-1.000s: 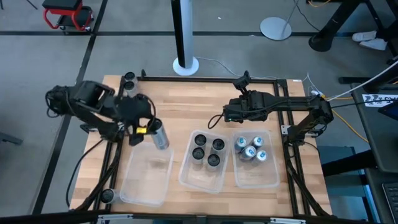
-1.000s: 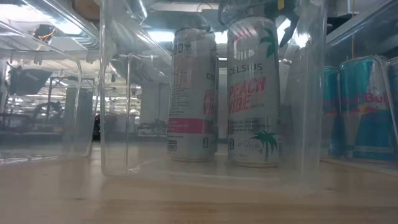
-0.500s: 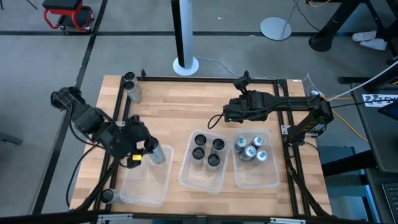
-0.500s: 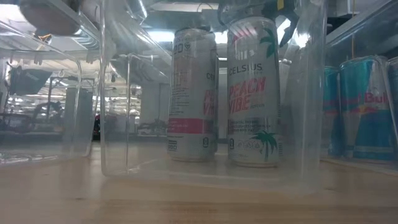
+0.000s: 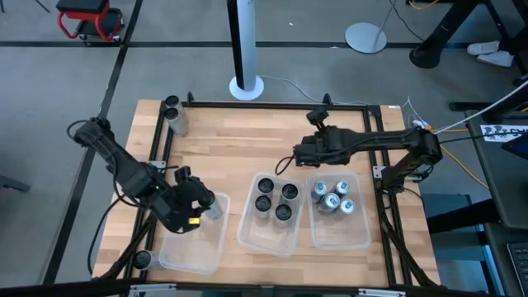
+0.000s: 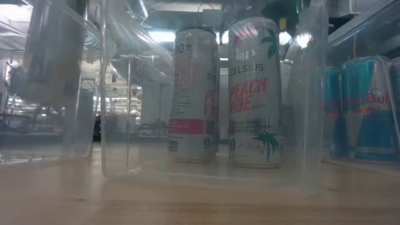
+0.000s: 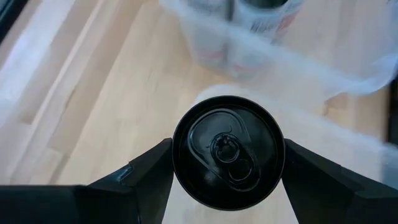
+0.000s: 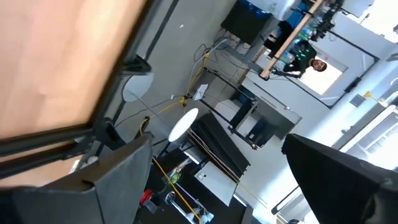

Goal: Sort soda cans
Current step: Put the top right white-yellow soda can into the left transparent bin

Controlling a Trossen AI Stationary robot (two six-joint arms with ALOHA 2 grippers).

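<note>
- Since the earlier frames, the left arm has swung from the upper left of the table down toward the lower left of the high view, carrying its can over the far right corner of the left bin [image 5: 194, 239]; the right arm has shifted only slightly.
- Table [image 5: 231, 140]: wooden top in a black frame, with three clear bins in a row along its lower half, one per can type as far as the sorting shows.
- Left bin: looks empty but for the can now arriving, so it is probably meant for a third type.
- Middle bin [image 5: 247, 231]: holds four dark-topped cans [image 5: 276, 200], which the low view shows upright with pale printed sides.
- Right bin [image 5: 338, 235]: holds four silver-topped cans [image 5: 333, 198] with blue sides.
- Left gripper [image 5: 195, 208]: fingers closed on a dark-topped can [image 7: 227, 152], one on each side just under the rim, so that it hangs upright for setting down.
- Right gripper [image 5: 304, 151]: hovers above the table, just past the middle and right bins; fingers spread and empty in its wrist view, apparently waiting.
- Loose cans: two [image 5: 173, 111] at the table's upper-left corner and one [image 5: 143, 260] at its lower-left edge, not yet sorted.
</note>
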